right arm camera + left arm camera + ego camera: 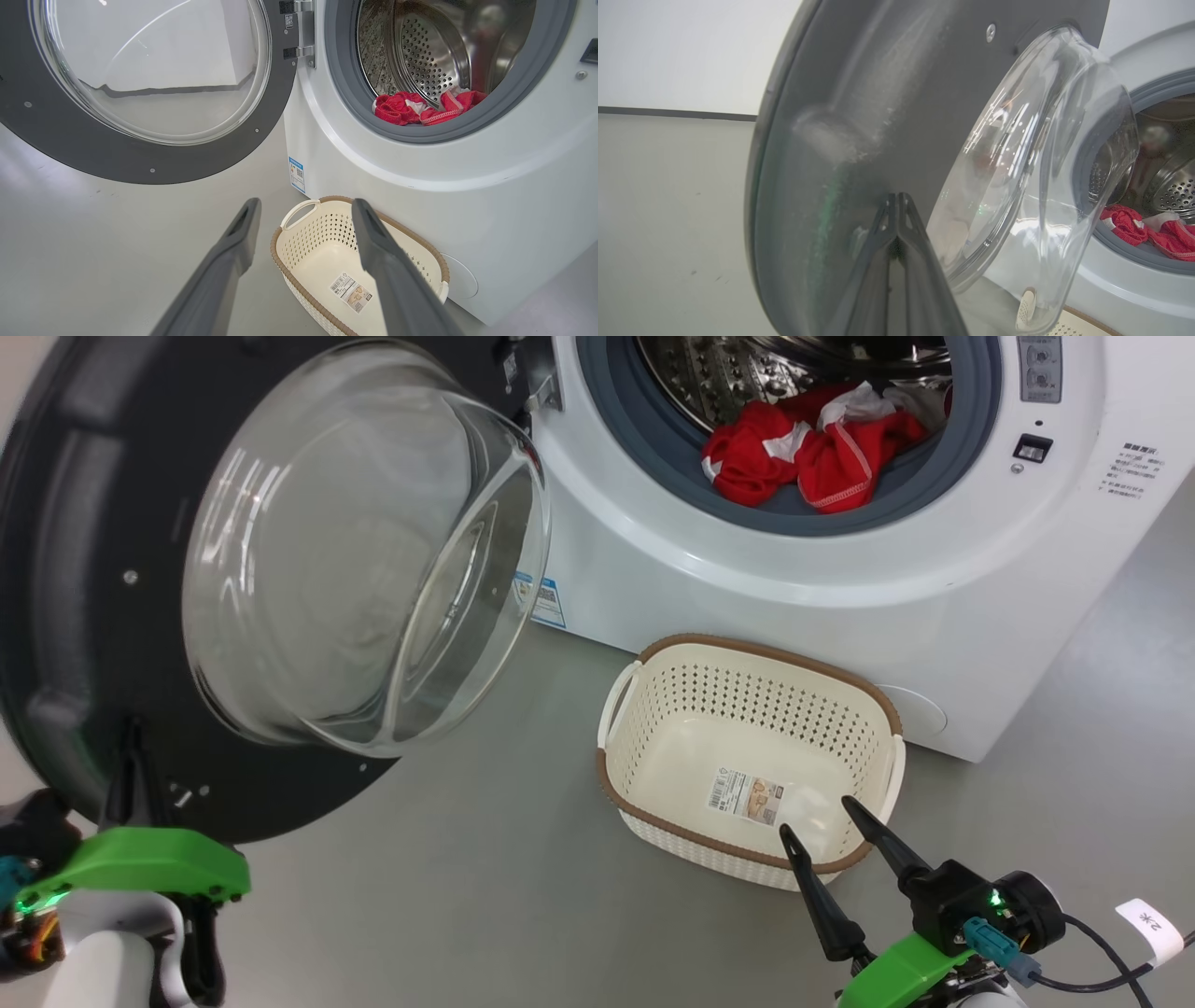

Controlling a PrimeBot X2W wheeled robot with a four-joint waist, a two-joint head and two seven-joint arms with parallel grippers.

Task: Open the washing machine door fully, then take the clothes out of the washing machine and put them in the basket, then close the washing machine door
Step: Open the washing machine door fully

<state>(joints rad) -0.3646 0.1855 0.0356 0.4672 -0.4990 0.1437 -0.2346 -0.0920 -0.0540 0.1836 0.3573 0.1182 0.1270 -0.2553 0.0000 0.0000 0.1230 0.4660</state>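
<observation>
The washing machine door (75, 616) hangs swung out to the left, its glass bowl (364, 551) bulging toward me. My left gripper (131, 737) is shut, its tips pressed against the door's dark inner face (859, 93) near the lower rim. The washing machine (747, 588) stands open, with red and white clothes (812, 448) heaped at the front of the steel drum (420, 51). The cream basket (747, 756) sits on the floor before the machine with only a sticker inside. My right gripper (822, 817) hovers open over the basket's near rim, nothing between its fingers (238, 233).
Grey floor (467, 859) spreads around the basket and under the door. The door hinge (299, 32) sits at the opening's left edge. A blue label (549, 602) marks the machine's lower corner, and a white wall (668, 51) stands behind the door.
</observation>
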